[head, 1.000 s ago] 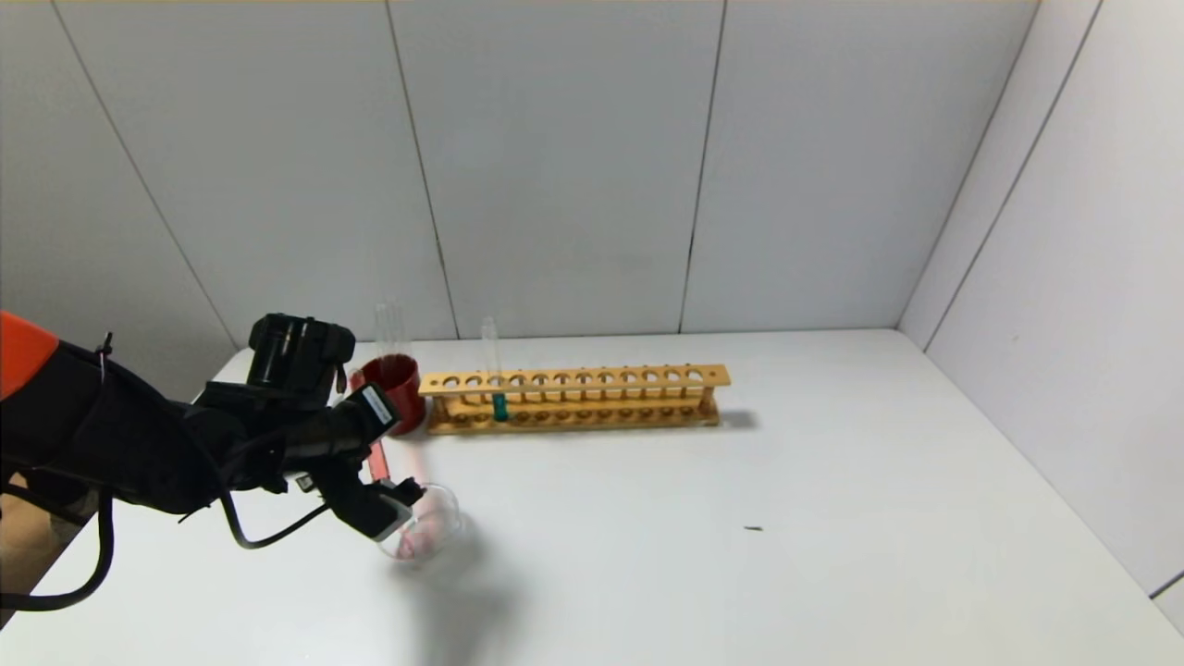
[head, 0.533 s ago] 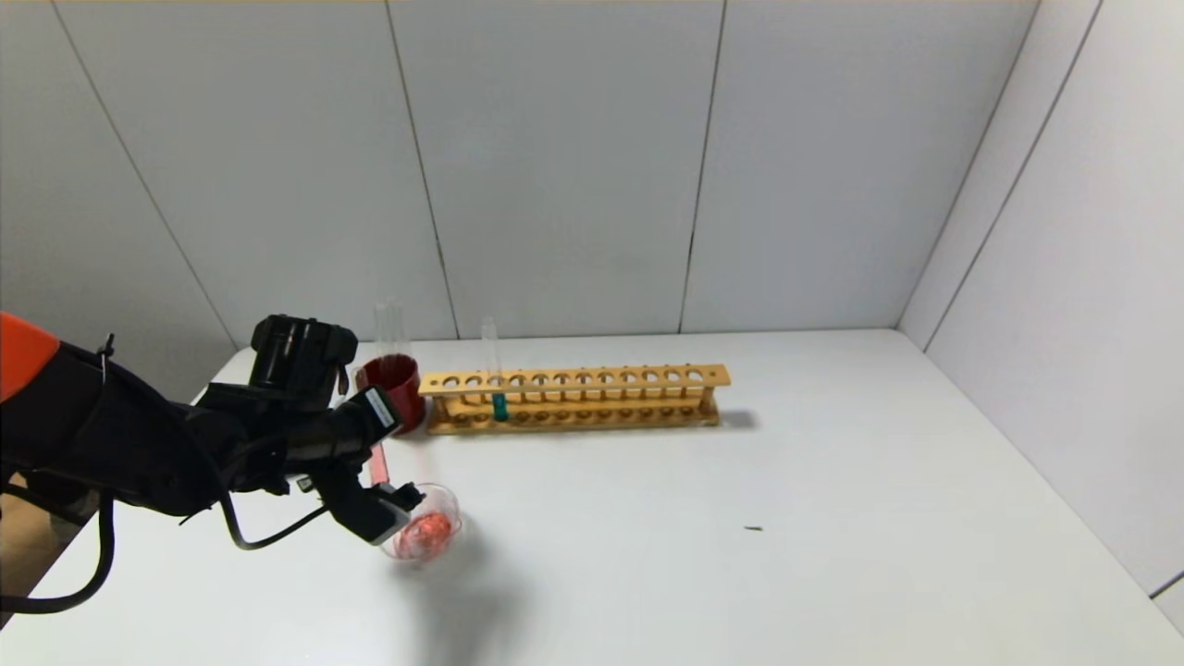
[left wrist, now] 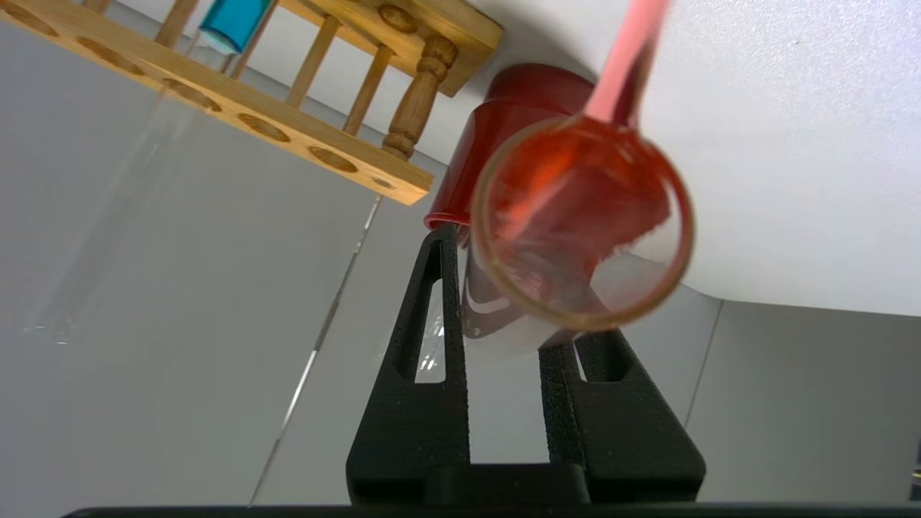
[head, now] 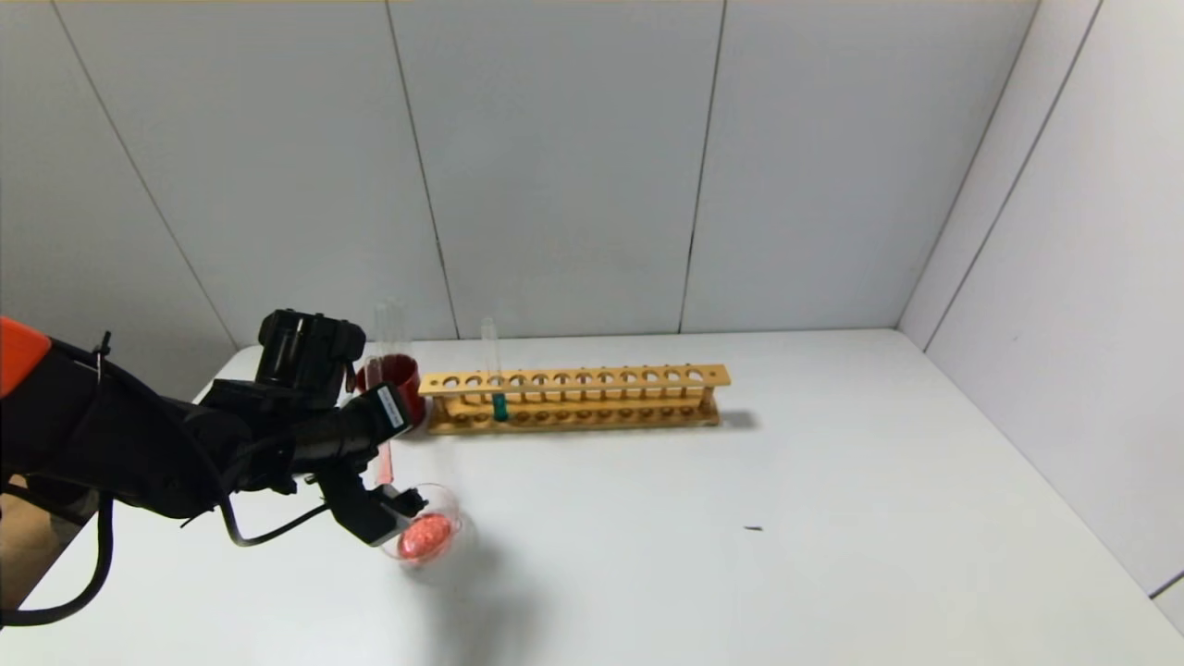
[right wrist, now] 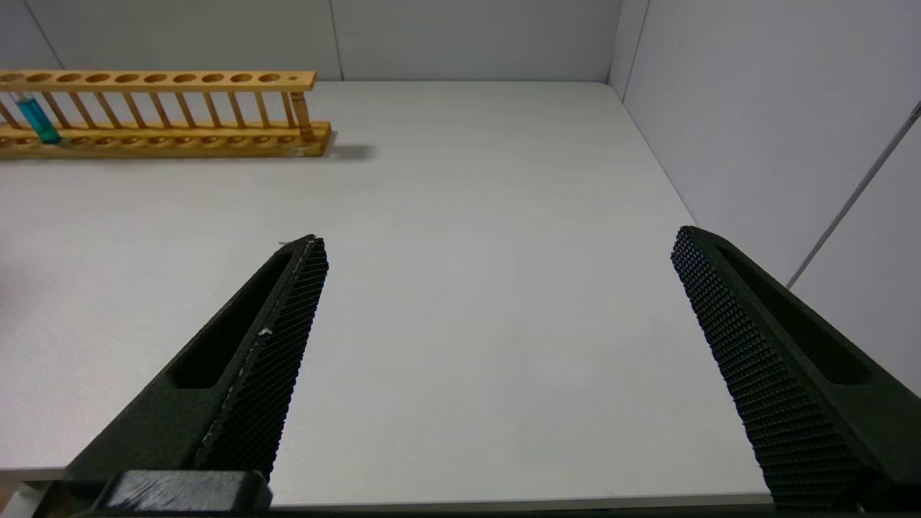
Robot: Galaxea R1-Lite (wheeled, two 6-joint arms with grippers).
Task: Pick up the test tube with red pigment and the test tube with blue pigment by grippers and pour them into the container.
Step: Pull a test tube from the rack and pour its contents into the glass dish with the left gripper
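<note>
Near the white table's left edge, the black left gripper is clenched on the slim clear glass test tube with red pigment, tipped mouth-down so liquid runs into the low round clear glass container. The right gripper, fingers spread, idles near the front edge.

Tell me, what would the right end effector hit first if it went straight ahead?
Probably nothing soon: the open right end effector points over the table toward the back wall; the wooden rack sits aside.
</note>
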